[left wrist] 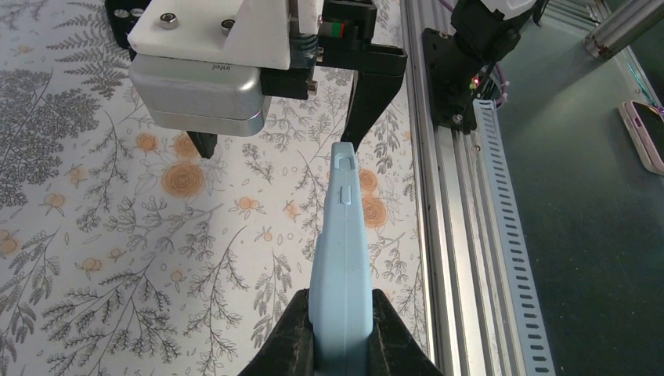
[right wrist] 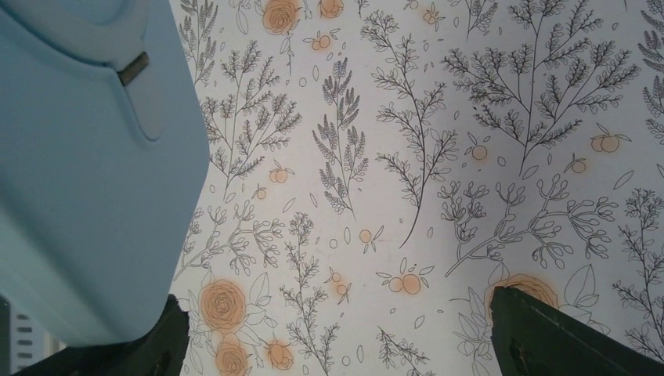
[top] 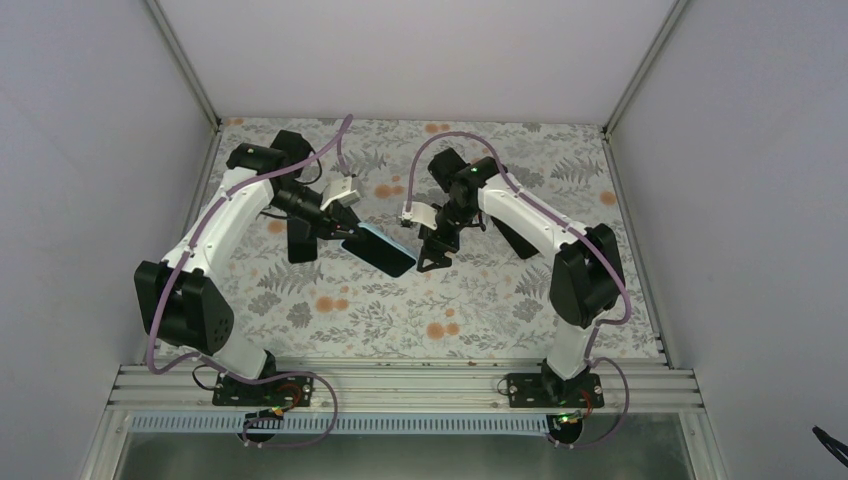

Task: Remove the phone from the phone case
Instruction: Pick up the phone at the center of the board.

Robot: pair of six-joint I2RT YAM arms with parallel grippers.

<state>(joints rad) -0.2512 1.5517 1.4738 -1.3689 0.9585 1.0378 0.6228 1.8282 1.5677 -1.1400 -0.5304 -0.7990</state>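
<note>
Floral counter: light-blue phone case with the phone seated inside, held above the counter and pinched at one end by your left hand. Right hand: spread wide beside the free end, gripping nothing. Risk: press there and the case may pivot out of that narrow pinch and drop.

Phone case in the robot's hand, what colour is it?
Light blue. The smooth light-blue phone case shows best in the right wrist view.
</note>
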